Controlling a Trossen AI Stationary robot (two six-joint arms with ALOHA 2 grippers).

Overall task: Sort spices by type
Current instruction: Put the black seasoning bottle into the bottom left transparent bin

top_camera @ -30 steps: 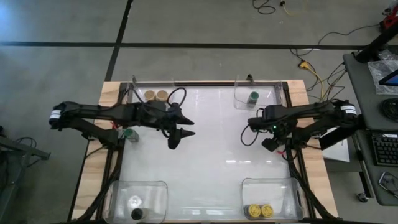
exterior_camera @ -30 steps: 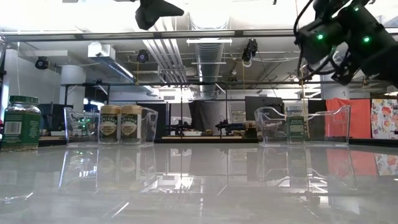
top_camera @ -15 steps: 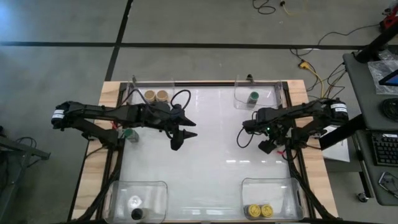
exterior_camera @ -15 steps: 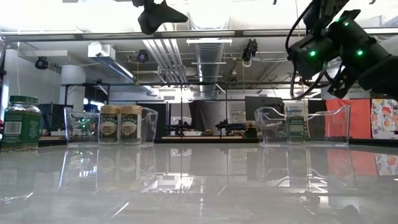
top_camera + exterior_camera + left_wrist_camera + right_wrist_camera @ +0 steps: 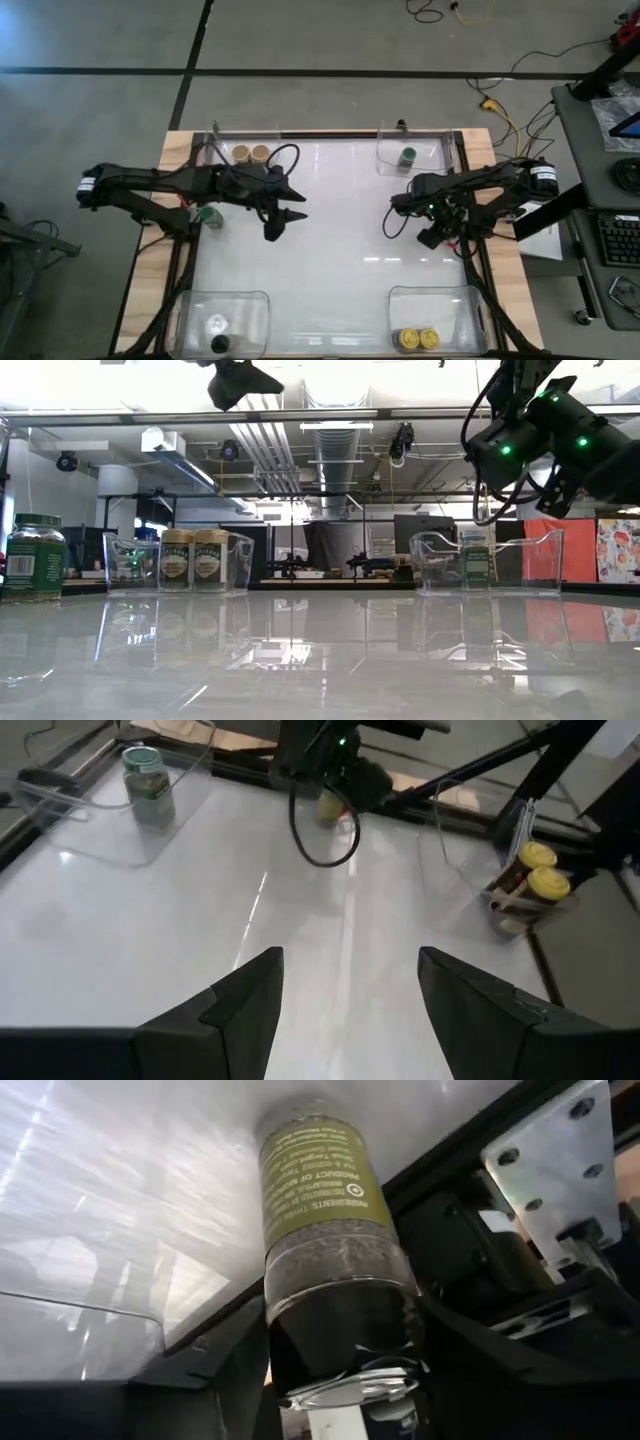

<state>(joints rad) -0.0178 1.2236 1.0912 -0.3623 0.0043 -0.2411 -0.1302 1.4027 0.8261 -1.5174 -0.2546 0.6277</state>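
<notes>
My right gripper (image 5: pixel 452 229) hangs low over the table's right half, shut on a small spice jar (image 5: pixel 320 1230) with an olive-green label and dark contents; I cannot see its lid colour. My left gripper (image 5: pixel 285 220) is open and empty, high over the middle-left (image 5: pixel 235 375). A green-lidded jar (image 5: pixel 207 215) stands upright by the left edge. Two tan-lidded jars (image 5: pixel 250 153) stand in the far-left tub, one green-lidded jar (image 5: pixel 407 156) in the far-right tub, two yellow-lidded jars (image 5: pixel 416 340) in the near-right tub, and a black-lidded jar (image 5: pixel 219 345) in the near-left tub. My right gripper pinches the jar between its two fingers (image 5: pixel 470 1350) at the dark end nearest the wrist (image 5: pixel 340 1330). The jar lies along the fingers and sticks out forward past them, labelled end away from the wrist. It still stands on the table.
Clear plastic tubs sit at the four corners of the glossy white table top (image 5: pixel 330 250), with open surface between them. A wooden border (image 5: pixel 175 150) frames the top. A cable loop (image 5: pixel 395 225) hangs under the right arm. A desk with a keyboard (image 5: pixel 615 240) stands off to the right.
My right gripper has come down a little and closed on the jar. My left gripper has drifted slightly back toward the left edge, staying open.
</notes>
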